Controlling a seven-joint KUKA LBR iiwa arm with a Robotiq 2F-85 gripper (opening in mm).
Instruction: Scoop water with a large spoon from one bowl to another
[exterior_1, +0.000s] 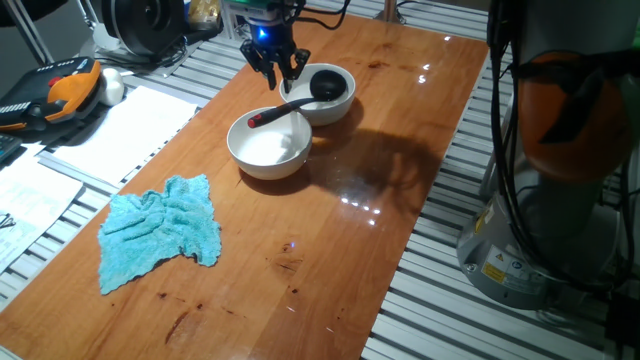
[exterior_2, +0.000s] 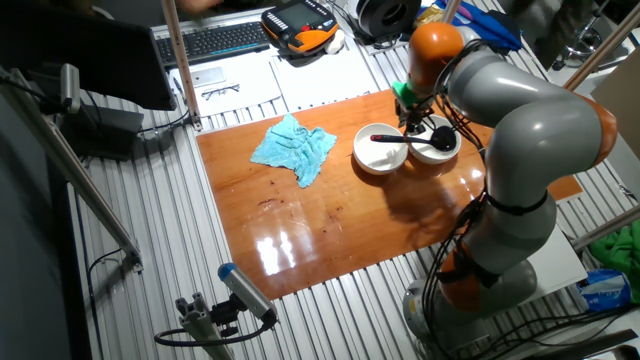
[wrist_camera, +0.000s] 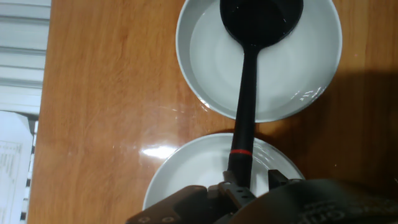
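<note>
While the arm leans over the far end of the worktop (exterior_1: 330, 230), the scene reads as follows.

Hand: the hand (exterior_1: 274, 66) hangs above the two bowls, just over the ladle's handle; in the hand view (wrist_camera: 249, 186) its fingers sit either side of the handle's end, but whether they press on it or stand clear I cannot tell.

Large spoon: the large spoon (exterior_1: 300, 98) is black with a red band near the handle end; it lies across both bowls, its round scoop (wrist_camera: 261, 18) resting in one bowl and its thin handle reaching over the touching rims to the other.

Scoop bowl: the white bowl (exterior_1: 345, 100) holding the scoop is the one farther from the cloth; a glint along its inner wall in the hand view suggests the water (wrist_camera: 298, 93), though the liquid is hardly visible.

Handle bowl: the second white bowl (exterior_1: 268, 148) stands right against the first, with the red-banded handle end over it; its contents cannot be made out.

Cloth: a crumpled blue cloth (exterior_1: 160, 230) lies on the worktop, well apart from the bowls.

Surroundings: papers (exterior_1: 120, 125) lie beside the worktop's edge, and a keyboard (exterior_2: 215, 40) sits beyond them.
</note>
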